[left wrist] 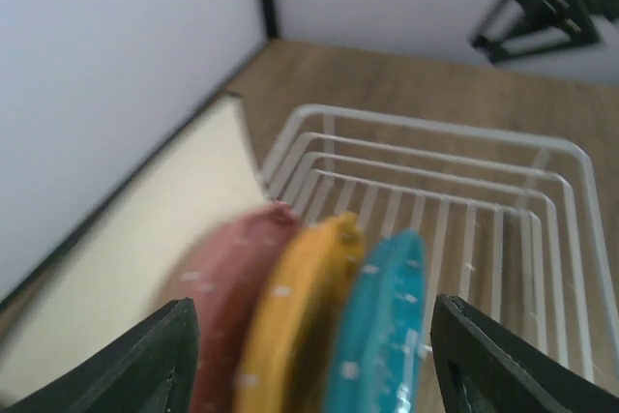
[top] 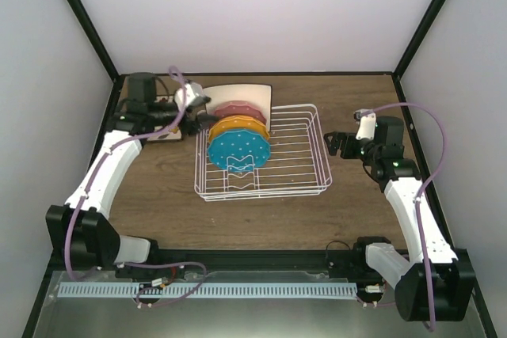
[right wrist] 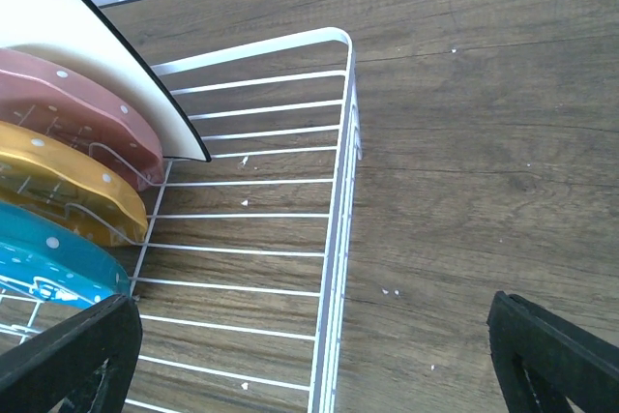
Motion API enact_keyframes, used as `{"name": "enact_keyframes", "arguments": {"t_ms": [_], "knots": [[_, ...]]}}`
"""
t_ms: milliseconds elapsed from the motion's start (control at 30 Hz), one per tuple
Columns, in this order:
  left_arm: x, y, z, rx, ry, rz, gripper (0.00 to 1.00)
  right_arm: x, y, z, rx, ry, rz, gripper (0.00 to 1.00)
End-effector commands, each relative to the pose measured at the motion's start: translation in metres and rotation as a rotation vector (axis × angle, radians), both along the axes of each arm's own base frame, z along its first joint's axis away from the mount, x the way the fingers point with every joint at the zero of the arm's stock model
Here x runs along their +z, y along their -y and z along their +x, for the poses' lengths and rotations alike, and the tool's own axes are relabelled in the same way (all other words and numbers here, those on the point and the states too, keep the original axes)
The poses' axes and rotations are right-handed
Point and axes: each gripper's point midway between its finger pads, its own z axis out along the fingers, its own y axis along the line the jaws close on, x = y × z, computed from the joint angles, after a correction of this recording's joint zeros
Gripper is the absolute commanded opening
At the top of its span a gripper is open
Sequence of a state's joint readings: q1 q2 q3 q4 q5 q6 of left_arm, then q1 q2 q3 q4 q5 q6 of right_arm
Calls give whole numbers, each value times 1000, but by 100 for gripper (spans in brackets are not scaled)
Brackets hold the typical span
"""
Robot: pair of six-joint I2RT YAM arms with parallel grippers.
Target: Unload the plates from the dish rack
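Spanning the enclosure floor, the wooden table (top: 158,195) carries the white wire dish rack (top: 261,195) near its middle. At the rack's back-left end four plates stand on edge in a row: the cream square plate (top: 245,94) rearmost, then the pink plate (top: 242,108), the orange plate (top: 238,125) and the blue plate (top: 238,146) in front. The left gripper (left wrist: 311,305) sits at the rack's left side, its fingers spread short of the three round plates without clamping them, while the right gripper (right wrist: 308,305) hangs just beside the rack's right rim, jaws wide and empty.
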State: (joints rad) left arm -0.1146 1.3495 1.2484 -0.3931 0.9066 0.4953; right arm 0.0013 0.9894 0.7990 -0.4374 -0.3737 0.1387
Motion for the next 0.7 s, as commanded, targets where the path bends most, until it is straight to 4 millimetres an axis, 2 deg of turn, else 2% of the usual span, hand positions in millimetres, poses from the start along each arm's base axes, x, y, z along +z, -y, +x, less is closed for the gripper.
{"name": "enact_keyframes", "arguments": {"t_ms": [0,100,233,667], "knots": [[-52,30,-52,-256,83,235,64,7,4,-2,-11,35,-12,100],[-68,37,-60,-302,137,318,58,7,5,-3,-12,38,-13,100],[-79,43,-52,-313,150,363,54,8,5,-2,-13,39,-14,100],[-108,61,-32,-331,178,435,54,13,8,-5,-27,52,-24,100]]}}
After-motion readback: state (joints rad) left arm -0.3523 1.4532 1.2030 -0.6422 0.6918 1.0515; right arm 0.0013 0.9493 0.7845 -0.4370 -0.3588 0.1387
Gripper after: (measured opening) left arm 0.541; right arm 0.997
